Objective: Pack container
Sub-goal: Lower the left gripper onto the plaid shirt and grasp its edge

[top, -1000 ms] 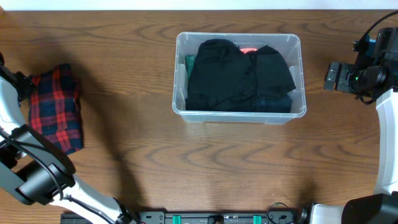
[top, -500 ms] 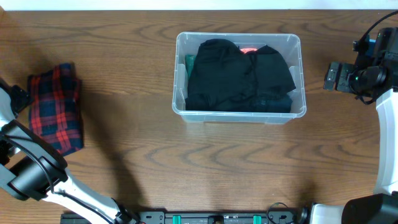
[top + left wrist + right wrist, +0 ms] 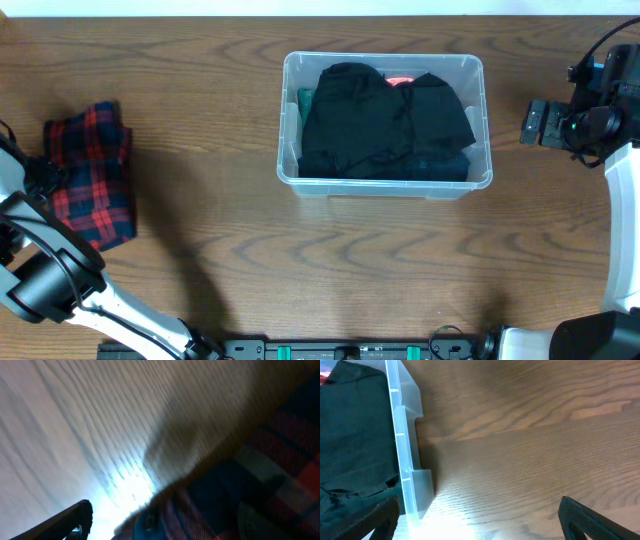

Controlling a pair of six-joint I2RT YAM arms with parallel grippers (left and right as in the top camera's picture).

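The container (image 3: 290,150), a clear plastic tub, stands at the table's centre back and holds folded black clothes (image 3: 385,125). A bit of red cloth (image 3: 400,81) and a bit of green cloth (image 3: 304,99) show under them. A red and blue plaid cloth (image 3: 92,185) lies folded at the far left. My left gripper (image 3: 45,179) is low at that cloth's left edge. The blurred left wrist view shows the left gripper (image 3: 165,512) open, with the plaid cloth (image 3: 260,475) between its fingers. My right gripper (image 3: 535,122) hangs open to the right of the tub. The right gripper (image 3: 482,525) holds nothing.
The container's right wall (image 3: 402,460) stands close to my right gripper's left finger (image 3: 372,520). Bare wooden table (image 3: 330,260) stretches between the plaid cloth and the tub, and in front of the tub. The arms' bases sit at the near edge.
My left gripper has slid toward the near edge along the plaid cloth's left side and now sits on that edge. The right arm and the tub have not moved.
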